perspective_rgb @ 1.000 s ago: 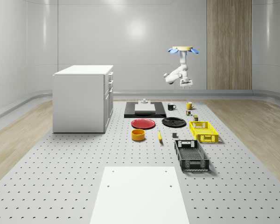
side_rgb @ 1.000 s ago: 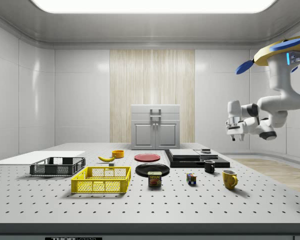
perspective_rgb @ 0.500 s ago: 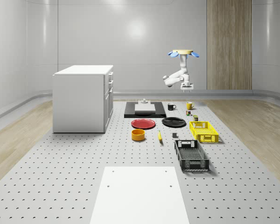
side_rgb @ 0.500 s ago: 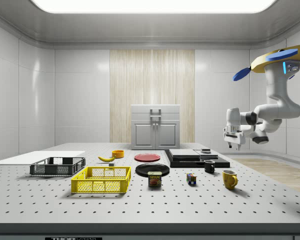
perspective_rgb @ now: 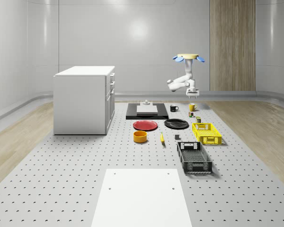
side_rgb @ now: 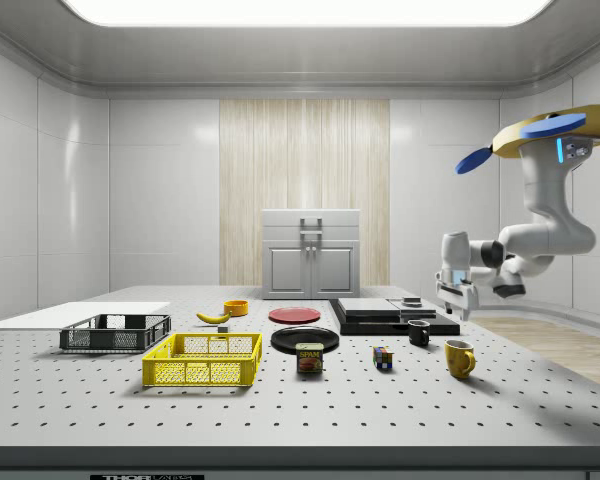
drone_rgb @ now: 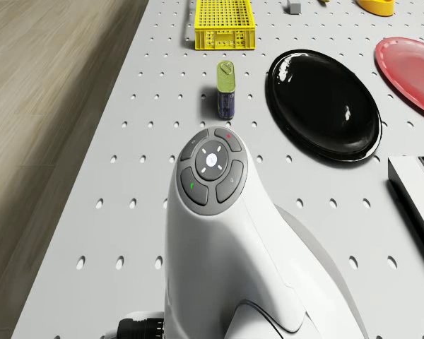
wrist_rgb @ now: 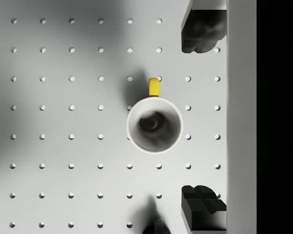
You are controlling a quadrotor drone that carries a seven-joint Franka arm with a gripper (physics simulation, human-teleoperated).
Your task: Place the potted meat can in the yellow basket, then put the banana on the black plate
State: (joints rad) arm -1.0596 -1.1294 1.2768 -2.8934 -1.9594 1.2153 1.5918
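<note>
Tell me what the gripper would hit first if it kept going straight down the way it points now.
Most likely the yellow mug: the wrist view looks straight down into its opening. The gripper, fingers open, hangs above it, with the drone hovering over the table's far end.

The drone [side_rgb: 555,128] hovers over the table's [side_rgb: 280,410] far right end in the side view, its arm bent down so the gripper [side_rgb: 456,294] hangs above the mug [side_rgb: 459,357], fingers [wrist_rgb: 201,204] spread apart. Left of the mug along the table sit a small cube [side_rgb: 382,357], the can [side_rgb: 310,357], then the basket [side_rgb: 204,360], with a crate [side_rgb: 115,332] further left. The plate [side_rgb: 305,339] lies just behind the can; the banana [side_rgb: 213,317] lies behind the basket, a bowl [side_rgb: 236,307] beyond it.
</note>
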